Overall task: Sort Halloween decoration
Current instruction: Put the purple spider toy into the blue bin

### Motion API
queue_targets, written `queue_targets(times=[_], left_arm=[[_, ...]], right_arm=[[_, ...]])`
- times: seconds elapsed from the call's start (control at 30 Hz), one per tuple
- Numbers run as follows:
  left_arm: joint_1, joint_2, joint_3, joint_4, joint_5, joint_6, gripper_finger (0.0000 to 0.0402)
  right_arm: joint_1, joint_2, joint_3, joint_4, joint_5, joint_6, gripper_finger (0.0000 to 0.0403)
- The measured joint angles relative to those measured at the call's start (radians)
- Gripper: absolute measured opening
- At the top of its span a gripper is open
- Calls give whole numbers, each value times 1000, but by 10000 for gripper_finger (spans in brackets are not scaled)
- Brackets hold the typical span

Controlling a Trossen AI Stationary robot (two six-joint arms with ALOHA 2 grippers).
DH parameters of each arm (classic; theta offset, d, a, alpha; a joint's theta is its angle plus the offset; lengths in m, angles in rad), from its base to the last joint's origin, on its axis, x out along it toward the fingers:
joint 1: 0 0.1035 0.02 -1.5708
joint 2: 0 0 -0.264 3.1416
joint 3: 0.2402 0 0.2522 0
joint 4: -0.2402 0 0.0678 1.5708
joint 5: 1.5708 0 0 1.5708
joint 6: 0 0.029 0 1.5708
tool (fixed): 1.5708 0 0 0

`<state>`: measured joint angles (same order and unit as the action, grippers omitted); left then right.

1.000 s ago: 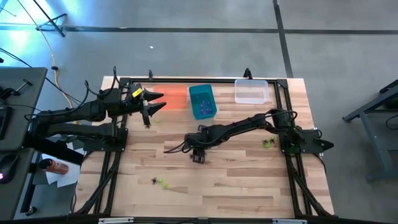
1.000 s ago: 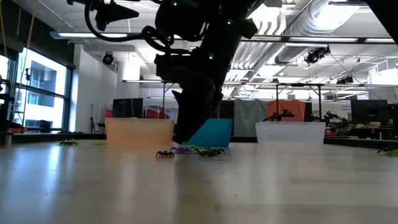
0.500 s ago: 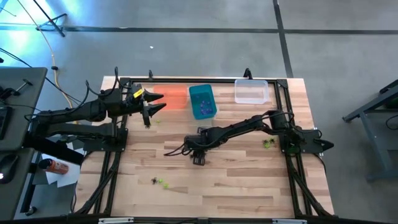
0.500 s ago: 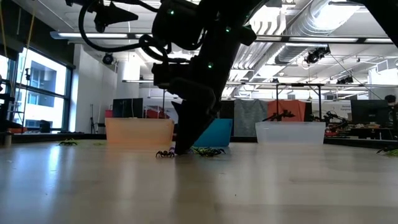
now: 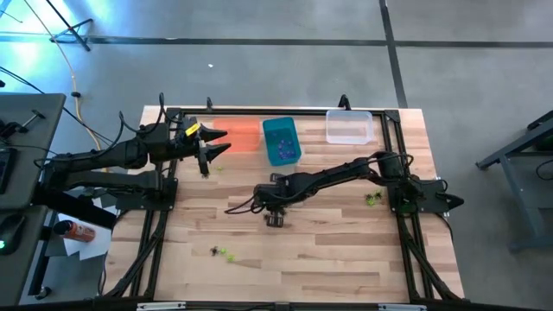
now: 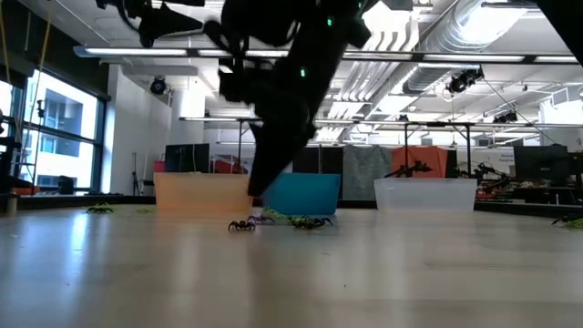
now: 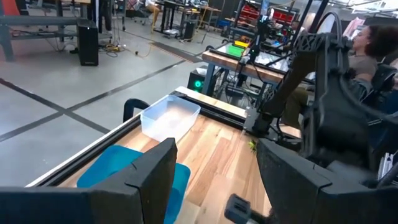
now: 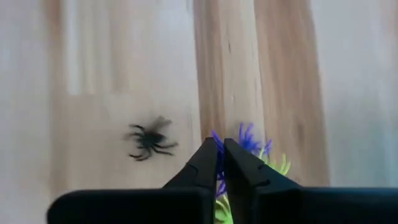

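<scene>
The Halloween decoration is tiny plastic spiders. A black one (image 8: 149, 140), a purple one (image 8: 247, 139) and a yellow-green one (image 8: 277, 165) lie close together at mid-table. My right gripper (image 8: 219, 147) is shut, its tips right at the purple spider. In the low view the right gripper (image 6: 255, 192) hangs a little above the cluster (image 6: 273, 221). More spiders lie near the front (image 5: 221, 252) and at the right (image 5: 373, 199). My left gripper (image 5: 221, 142) waits open at the far left, above the table. My right gripper comes steeply from above and its shut tips stand at the purple spider's legs (image 8: 214, 138). The fingers hide the place, so I cannot tell whether a leg is pinched between them. In the low view a purple bit (image 6: 262, 218) shows on the table below the tips.
Three bins stand along the far edge: orange (image 5: 246, 134), teal (image 5: 281, 141) with several spiders in it, and clear (image 5: 349, 127). Bare wood lies between the cluster and the front edge. A person sits beyond the table in the left wrist view.
My right gripper went down onto the spider cluster, shut there, and has risen a little off the table. The black and yellow-green spiders lie where they were.
</scene>
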<state>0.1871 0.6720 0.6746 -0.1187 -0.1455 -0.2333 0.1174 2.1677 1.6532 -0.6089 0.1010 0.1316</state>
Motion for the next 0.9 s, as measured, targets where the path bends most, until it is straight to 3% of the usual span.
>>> queue_targets(times=[0.43, 0.63, 0.73, 0.9], left_arm=[[0, 0, 0, 0, 0, 1, 211], [0, 0, 0, 4, 0, 1, 211], [0, 0, 0, 4, 0, 6, 211], [0, 7, 0, 3, 0, 52, 211]], right_arm=[[-26, -269, -49, -87, 7, -62, 2], [-39, -518, -347, 1, 72, 37, 1], [-39, -681, -536, 155, 130, 119, 1], [-39, -912, -797, 492, 139, 146, 0]])
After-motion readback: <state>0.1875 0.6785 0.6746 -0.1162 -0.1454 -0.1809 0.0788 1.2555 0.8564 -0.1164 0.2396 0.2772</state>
